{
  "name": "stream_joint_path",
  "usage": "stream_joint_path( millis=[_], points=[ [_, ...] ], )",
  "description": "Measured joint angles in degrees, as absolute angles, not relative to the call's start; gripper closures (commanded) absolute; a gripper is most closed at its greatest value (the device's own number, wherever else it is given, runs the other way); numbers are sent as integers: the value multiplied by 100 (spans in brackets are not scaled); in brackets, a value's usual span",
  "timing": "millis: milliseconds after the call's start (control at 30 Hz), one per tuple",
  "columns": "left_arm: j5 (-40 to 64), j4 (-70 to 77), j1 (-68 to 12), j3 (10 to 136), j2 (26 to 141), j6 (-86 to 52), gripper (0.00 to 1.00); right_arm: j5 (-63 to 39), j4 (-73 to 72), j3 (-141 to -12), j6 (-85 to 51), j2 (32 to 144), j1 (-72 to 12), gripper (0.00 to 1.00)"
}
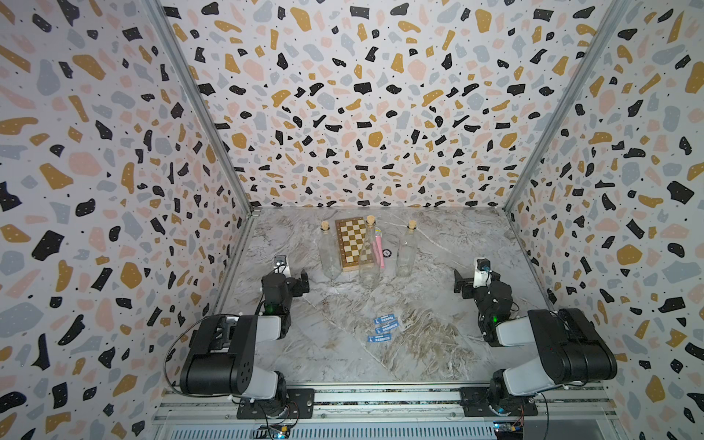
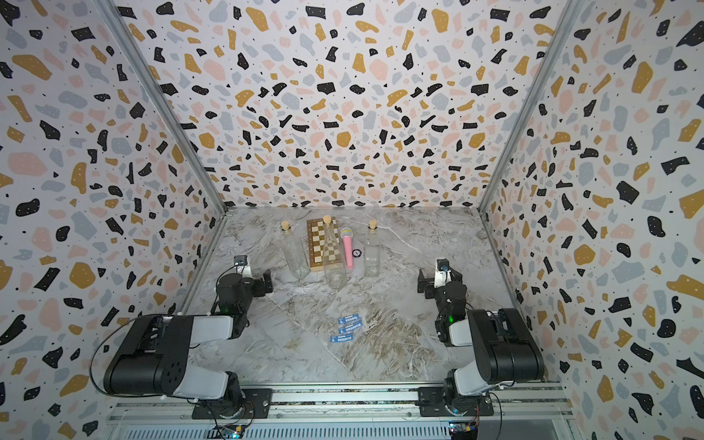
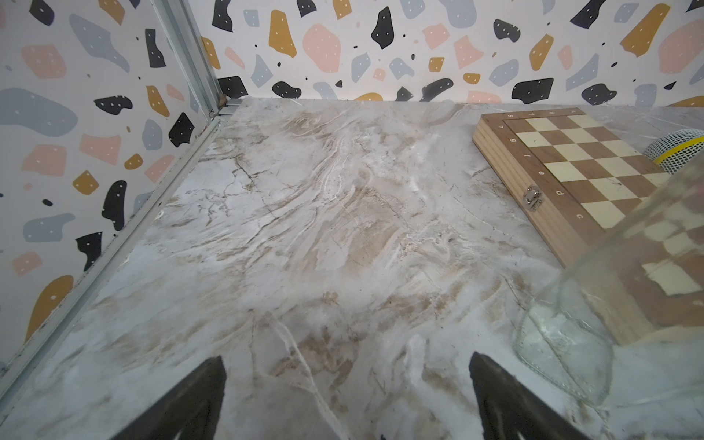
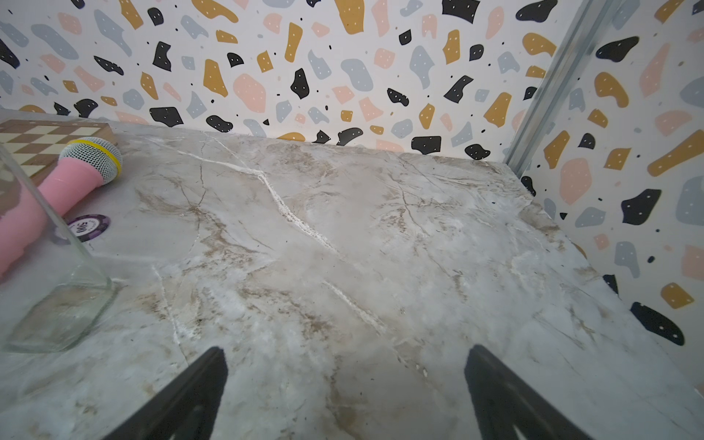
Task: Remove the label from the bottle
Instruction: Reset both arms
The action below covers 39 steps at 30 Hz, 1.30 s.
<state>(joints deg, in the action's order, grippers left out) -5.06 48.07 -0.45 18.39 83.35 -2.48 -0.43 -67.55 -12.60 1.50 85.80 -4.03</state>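
Three clear glass bottles with cork stoppers stand at the back of the marble table: a left bottle (image 1: 330, 251), a taller middle bottle (image 1: 368, 259) and a right bottle (image 1: 407, 251). Their glass looks bare. Three blue labels (image 1: 384, 327) (image 2: 348, 328) lie flat on the table nearer the front, between the arms. My left gripper (image 1: 301, 282) (image 3: 346, 365) is open and empty, left of the bottles, with the left bottle's base (image 3: 571, 350) beside it. My right gripper (image 1: 463, 284) (image 4: 344, 356) is open and empty, right of the right bottle's base (image 4: 61, 312).
A folded wooden chessboard (image 1: 352, 244) (image 3: 564, 160) lies behind the bottles. A pink toy microphone (image 2: 346, 247) (image 4: 76, 171) and a purple poker chip (image 4: 88, 227) lie beside it. Patterned walls enclose the table on three sides.
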Motion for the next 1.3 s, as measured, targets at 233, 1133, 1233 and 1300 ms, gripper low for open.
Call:
stream_joint_path(
  millis=[233,1133,1233,1300],
  points=[
    [-423,4803,-45,1839,8335,-211,0,-45,-6755,-1260,150,8580,-403,0],
    [-248,4803,-45,1839,8335,-189,0,-668,-6593,-1413,139,8659,-163,0],
    [-248,4803,-45,1839,8335,-189,0,-668,-6571,-1435,139,8678,-163,0],
    [-250,4803,-45,1839,8335,-189,0,-668,-6547,-1446,139,8696,-163,0]
  ],
)
